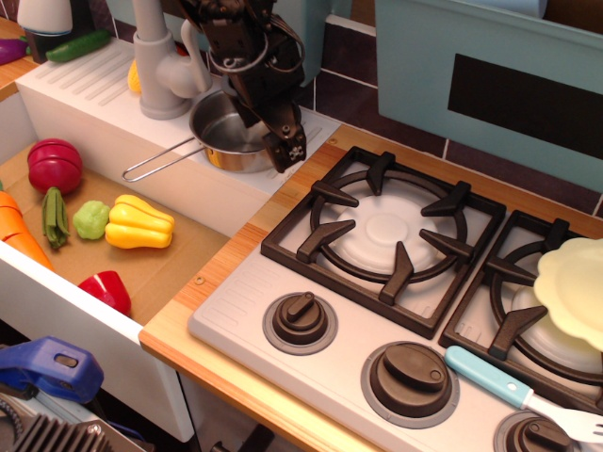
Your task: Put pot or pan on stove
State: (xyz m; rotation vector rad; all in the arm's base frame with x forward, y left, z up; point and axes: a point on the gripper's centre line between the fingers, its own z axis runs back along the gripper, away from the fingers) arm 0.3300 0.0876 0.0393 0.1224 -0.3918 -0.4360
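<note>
Saucepan (pixel 223 132) sits just left of gripper (pixel 287 151).

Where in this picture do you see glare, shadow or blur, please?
In observation.image, the saucepan shows bright reflections on its steel; the tool is dark and shades the pan's right rim; the stove is evenly lit and sharp, and its white discs look slightly glossy.

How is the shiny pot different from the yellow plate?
The pot is shiny silver metal; the plate is pale yellow. The pot has a long wire handle; the plate has a wavy edge. The pot sits beside the stove; the plate rests on a burner. Both are round.
</note>
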